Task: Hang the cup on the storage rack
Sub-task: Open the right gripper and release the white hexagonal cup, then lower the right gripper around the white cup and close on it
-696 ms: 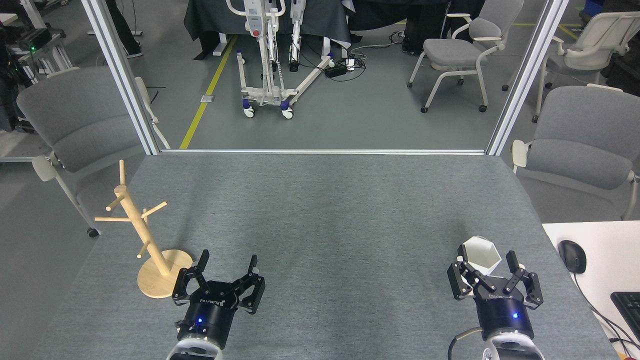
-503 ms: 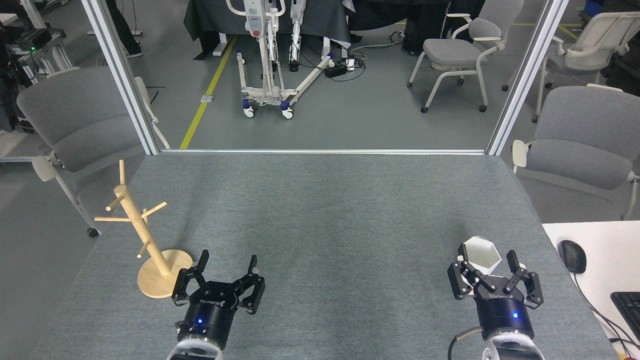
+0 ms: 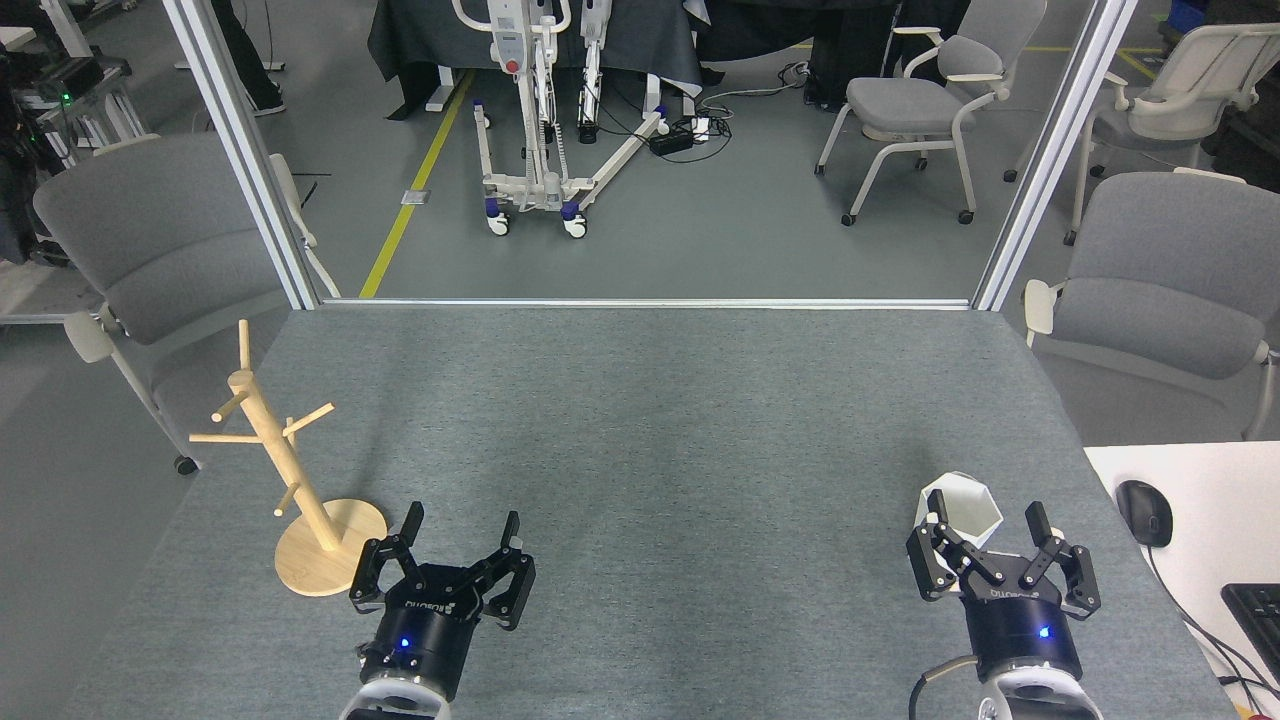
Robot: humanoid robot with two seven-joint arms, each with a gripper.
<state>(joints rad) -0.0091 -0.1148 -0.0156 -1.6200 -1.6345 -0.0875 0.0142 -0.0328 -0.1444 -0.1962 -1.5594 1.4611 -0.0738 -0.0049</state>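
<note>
The white cup (image 3: pixel 962 511) with a hexagonal rim stands upright on the grey table near the front right. My right gripper (image 3: pixel 987 516) is open right in front of it, one finger at the cup's left side, the other to its right and apart from it. The wooden storage rack (image 3: pixel 290 462) stands on its round base at the front left, its thin pegs all bare. My left gripper (image 3: pixel 462 522) is open just right of that base, with nothing between its fingers.
The grey table (image 3: pixel 640 420) ends at a metal-framed edge at the back. A white desk (image 3: pixel 1200 500) with a black mouse (image 3: pixel 1146 512) and a keyboard (image 3: pixel 1258 612) adjoins the right side. Grey chairs (image 3: pixel 150 250) stand by both table sides.
My right gripper has shifted slightly right and toward me, so the cup now sits more to the left between its fingers. The left gripper moved very little.
</note>
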